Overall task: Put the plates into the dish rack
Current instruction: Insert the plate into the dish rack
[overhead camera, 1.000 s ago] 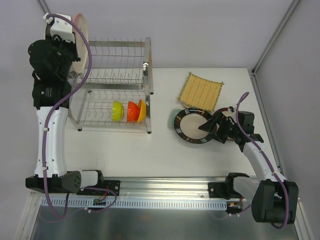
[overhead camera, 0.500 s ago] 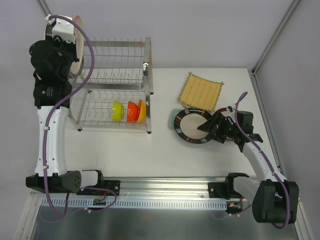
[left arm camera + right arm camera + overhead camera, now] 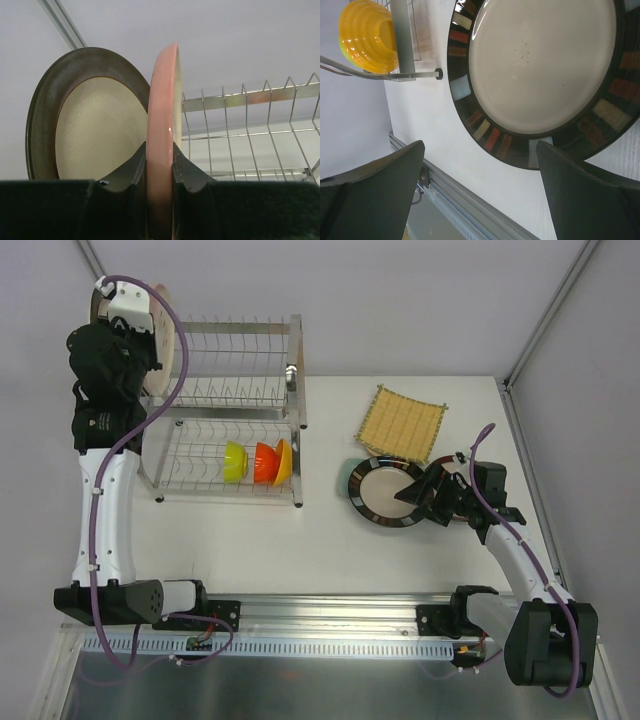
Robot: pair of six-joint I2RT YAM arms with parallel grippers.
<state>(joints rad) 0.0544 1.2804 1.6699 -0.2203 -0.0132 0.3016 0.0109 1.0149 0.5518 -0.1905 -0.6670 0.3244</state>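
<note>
Jaws of my left gripper (image 3: 160,167) clamp the pink plate (image 3: 161,115) edge-on to suit the dish rack (image 3: 250,93) prongs, beside the dark-rimmed cream plate (image 3: 95,125); my right gripper (image 3: 480,150) gapes above the mosaic-rimmed plate (image 3: 540,65).

A matte white surface (image 3: 330,540) fills the middle of the top view, evenly lit, with only soft, short shadows on it. Plain pale grey walls (image 3: 420,300) stand behind it and to either side, with a slim metal frame post (image 3: 88,252) slanting at the upper left corner and a second frame post (image 3: 552,312) slanting at the upper right. Along the near edge lies an aluminium rail (image 3: 330,608), then a white slotted strip (image 3: 330,647), and below that a sheet of dull, reflective metal (image 3: 300,688).
</note>
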